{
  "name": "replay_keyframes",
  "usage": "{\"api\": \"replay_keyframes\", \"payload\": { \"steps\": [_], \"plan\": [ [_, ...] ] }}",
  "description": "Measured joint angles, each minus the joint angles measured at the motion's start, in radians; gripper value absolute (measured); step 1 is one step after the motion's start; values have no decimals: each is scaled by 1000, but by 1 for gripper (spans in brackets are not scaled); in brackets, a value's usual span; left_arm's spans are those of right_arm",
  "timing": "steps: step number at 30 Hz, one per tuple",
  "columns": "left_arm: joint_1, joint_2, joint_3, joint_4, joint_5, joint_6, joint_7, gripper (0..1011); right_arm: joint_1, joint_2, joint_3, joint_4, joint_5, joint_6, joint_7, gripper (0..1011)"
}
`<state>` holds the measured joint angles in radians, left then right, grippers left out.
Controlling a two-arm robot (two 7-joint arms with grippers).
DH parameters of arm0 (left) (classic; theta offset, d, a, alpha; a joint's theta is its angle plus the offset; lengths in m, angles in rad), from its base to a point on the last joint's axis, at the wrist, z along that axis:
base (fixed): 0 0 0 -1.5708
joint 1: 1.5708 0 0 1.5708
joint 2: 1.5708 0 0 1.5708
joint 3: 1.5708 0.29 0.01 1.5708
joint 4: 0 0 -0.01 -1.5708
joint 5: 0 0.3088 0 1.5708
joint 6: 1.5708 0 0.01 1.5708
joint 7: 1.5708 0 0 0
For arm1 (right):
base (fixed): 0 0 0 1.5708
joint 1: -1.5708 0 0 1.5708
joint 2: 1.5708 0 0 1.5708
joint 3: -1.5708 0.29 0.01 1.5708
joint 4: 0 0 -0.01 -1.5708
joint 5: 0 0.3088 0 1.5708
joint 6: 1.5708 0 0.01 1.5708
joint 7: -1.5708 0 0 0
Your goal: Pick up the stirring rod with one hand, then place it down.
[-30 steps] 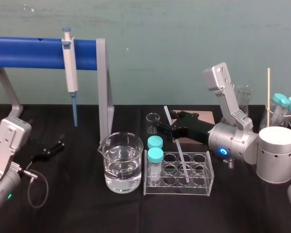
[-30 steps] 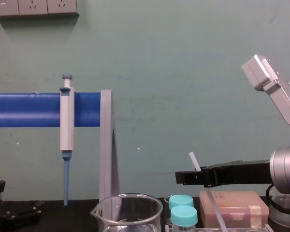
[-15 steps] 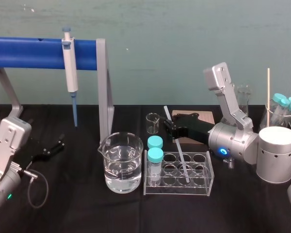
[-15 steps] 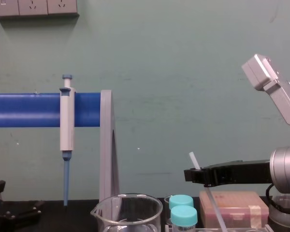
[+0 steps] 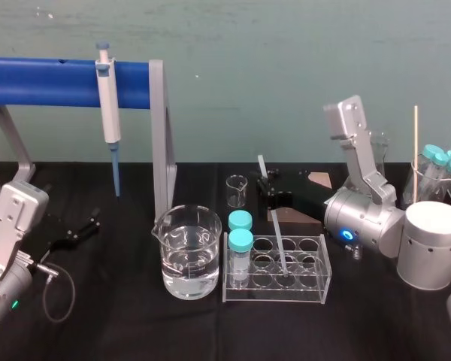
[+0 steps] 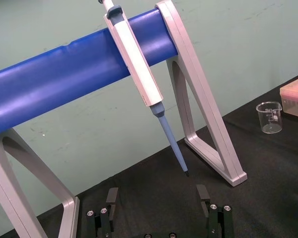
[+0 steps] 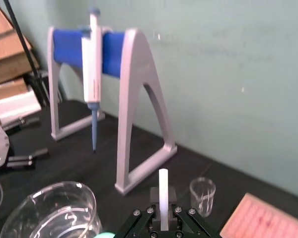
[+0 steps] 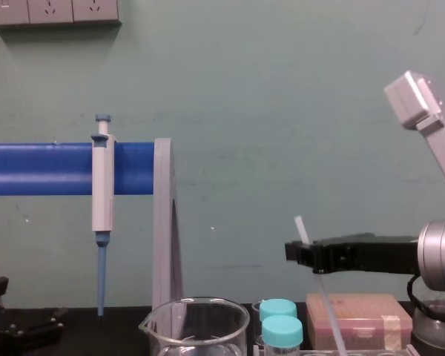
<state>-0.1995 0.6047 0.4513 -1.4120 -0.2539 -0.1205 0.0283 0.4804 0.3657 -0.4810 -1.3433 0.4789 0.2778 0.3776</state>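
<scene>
Rod (image 5: 276, 229) pinched in R claw (image 5: 268, 192) | tip prob. in rack (image 5: 278, 291), unclear | L claw (image 6: 157, 197) agape, empty

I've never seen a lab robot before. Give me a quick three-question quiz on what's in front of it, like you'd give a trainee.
1. True or false: the left gripper holds the rod.
2. How many teal-capped tubes stand in the rack?
3. The pipette hangs: A on the blue stand; B in the rack; C in the left gripper.
Key: 1 false: the right gripper is shut on the rod above the rack, while the left gripper sits open, far left. 2 two. 3 A.
</scene>
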Motion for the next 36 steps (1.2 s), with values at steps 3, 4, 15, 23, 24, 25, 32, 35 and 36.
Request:
{"api": "replay_keyframes", "payload": {
  "steps": [3, 4, 15, 23, 24, 25, 32, 35, 36],
  "plan": [
    [0, 0, 0, 0, 0, 0, 0, 1000, -27, -3, 12, -14, -30, -98, -10, 67],
    [0, 0, 0, 0, 0, 0, 0, 1000, -39, -3, 17, -17, -44, -136, -14, 67],
    [0, 0, 0, 0, 0, 0, 0, 1000, -149, -14, 83, -56, -54, -365, -5, 67],
    [0, 0, 0, 0, 0, 0, 0, 1000, -182, -18, 131, -106, -39, -414, 13, 67],
    [0, 0, 0, 0, 0, 0, 0, 1000, -182, -18, 140, -119, -39, -420, 17, 67],
    [0, 0, 0, 0, 0, 0, 0, 1000, -182, -17, 144, -125, -39, -423, 19, 67],
    [0, 0, 0, 0, 0, 0, 0, 1000, -163, -10, 189, -188, -34, -415, 27, 67],
    [0, 0, 0, 0, 0, 0, 0, 1000, -153, -7, 206, -208, -30, -397, 22, 67],
    [0, 0, 0, 0, 0, 0, 0, 1000, -151, -7, 208, -211, -29, -393, 20, 67]
  ]
}}
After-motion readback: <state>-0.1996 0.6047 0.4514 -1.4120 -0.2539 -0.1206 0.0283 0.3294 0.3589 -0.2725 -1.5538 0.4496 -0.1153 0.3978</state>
